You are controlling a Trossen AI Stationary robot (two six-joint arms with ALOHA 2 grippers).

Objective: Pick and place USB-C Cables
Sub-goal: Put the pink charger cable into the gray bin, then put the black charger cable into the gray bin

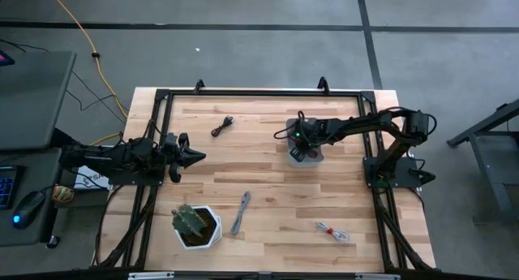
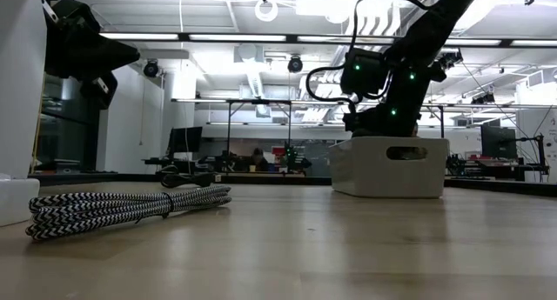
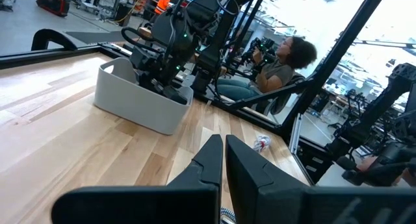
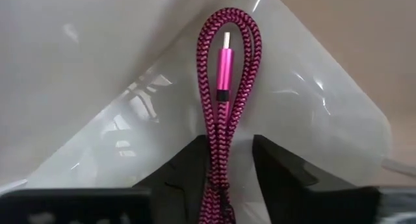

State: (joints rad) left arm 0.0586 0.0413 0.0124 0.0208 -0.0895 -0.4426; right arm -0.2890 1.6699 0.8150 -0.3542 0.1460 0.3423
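Fingers of the right gripper (image 4: 224,178) are seen opening around a dark red cable (image 4: 224,100), lowered into the pale tray (image 1: 306,154) with the arm reaching inward. At the tabletop's (image 1: 268,191) left edge, the left gripper (image 1: 193,157) is held level, fingers pressed together.

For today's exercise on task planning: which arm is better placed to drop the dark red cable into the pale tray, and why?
The right. Its gripper is over the pale tray with the dark red cable lying in it between the parted jaws. The left gripper waits at the table's left side, jaws shut and empty.
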